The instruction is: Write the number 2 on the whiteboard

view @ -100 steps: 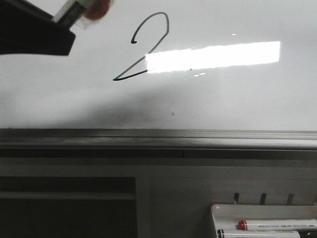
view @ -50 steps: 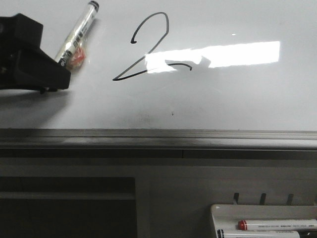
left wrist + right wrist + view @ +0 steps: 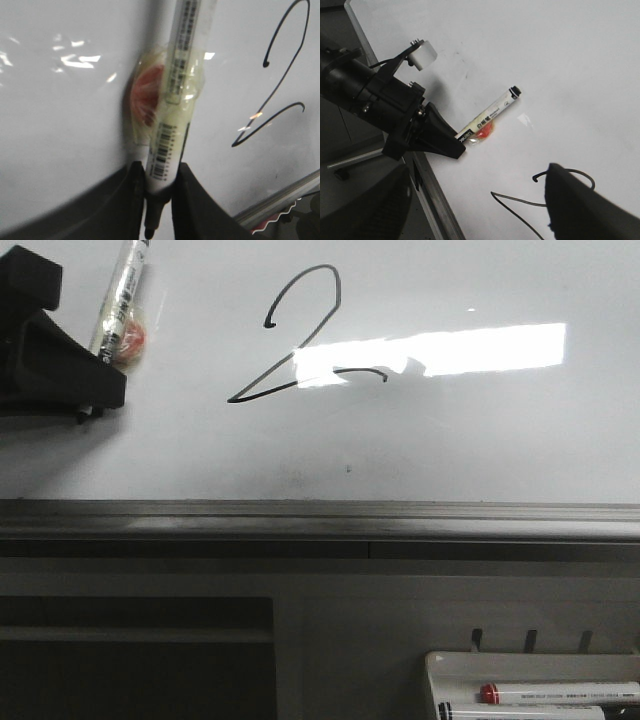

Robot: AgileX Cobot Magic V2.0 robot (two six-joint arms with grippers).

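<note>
The whiteboard [image 3: 480,440] fills the upper front view, with a grey rim [image 3: 320,515] along its near edge. The number 2 [image 3: 297,353] is drawn in black at its middle. My left gripper [image 3: 105,365] is at the far left of the board, well left of the 2, shut on a white marker [image 3: 122,300] with an orange-red blob taped to it. In the left wrist view the fingers [image 3: 159,175] clamp the marker [image 3: 180,100], with the 2 [image 3: 278,85] off to one side. My right gripper [image 3: 475,215] is open and empty above the 2 [image 3: 517,201].
A white marker tray [image 3: 450,665] with a red-capped marker [image 3: 560,693] sits below the board at the right. A dark opening [image 3: 130,660] is at the lower left. Bright glare [image 3: 480,348] crosses the board, and a small speck [image 3: 348,469] lies below the 2.
My left gripper has moved down and left with the marker, which now stands more upright. The flat tail of the 2 now shows inside the glare.
</note>
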